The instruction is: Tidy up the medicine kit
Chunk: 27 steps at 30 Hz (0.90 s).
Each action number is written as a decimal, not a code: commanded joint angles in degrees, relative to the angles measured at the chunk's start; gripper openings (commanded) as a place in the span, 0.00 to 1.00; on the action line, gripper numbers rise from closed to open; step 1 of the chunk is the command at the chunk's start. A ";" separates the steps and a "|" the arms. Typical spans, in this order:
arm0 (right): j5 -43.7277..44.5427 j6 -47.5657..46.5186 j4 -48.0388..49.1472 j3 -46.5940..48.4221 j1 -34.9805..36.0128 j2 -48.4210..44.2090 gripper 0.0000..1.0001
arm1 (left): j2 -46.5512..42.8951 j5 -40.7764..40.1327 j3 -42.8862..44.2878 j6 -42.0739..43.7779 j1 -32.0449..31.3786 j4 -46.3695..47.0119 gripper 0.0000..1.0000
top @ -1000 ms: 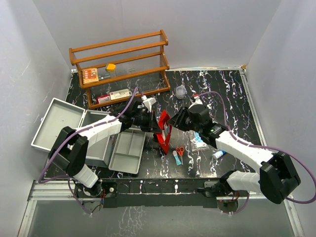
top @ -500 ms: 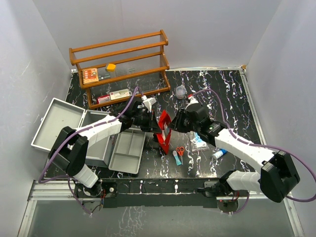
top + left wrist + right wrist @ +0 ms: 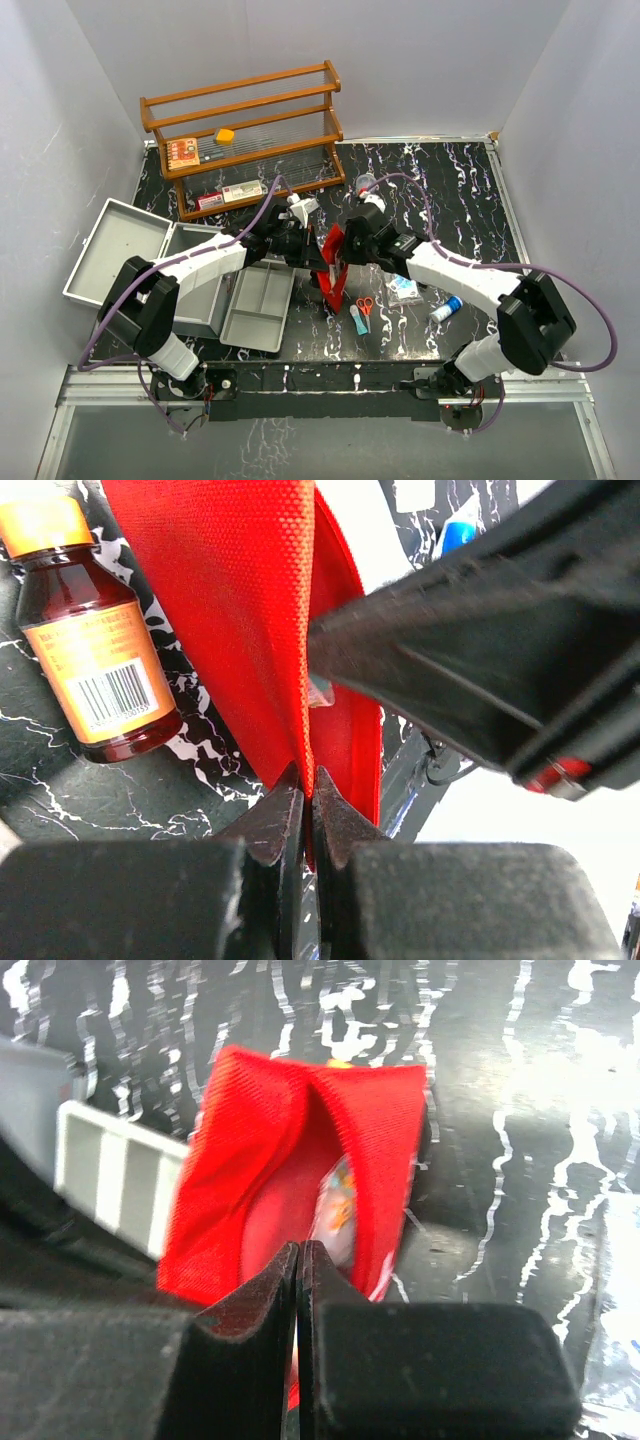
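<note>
Mid-table, both arms stretch low and inward, meeting at the red pouch [image 3: 332, 268]; left end effector [image 3: 307, 795] is clamped on one fabric edge, right end effector [image 3: 300, 1260] reaches closed fingers into the opening; my worry is the thin cloth sliding out of the left pinch if they tug apart, spilling whatever's inside; brown bottle [image 3: 95, 650] lies just beside too; medicine kit [image 3: 115, 250] sits open at the left, well apart.

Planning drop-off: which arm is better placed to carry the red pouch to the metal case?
Likely left. Only the left gripper pinches the red pouch, and the medicine kit sits on the left arm's side.
</note>
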 commanded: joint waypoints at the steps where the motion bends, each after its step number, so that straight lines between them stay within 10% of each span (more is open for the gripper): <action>1: 10.60 3.43 -5.45 2.91 -0.01 2.09 0.01 | -3.62 3.94 1.12 1.27 -0.35 1.13 0.00; 17: 3.24 -0.23 -0.10 1.09 -0.01 -9.56 0.17 | -3.76 1.62 0.80 1.27 -0.35 0.55 0.00; 27: 27.11 13.48 -17.80 -7.82 -0.03 -23.36 0.28 | -2.01 0.48 3.26 -0.13 -0.37 -1.37 0.00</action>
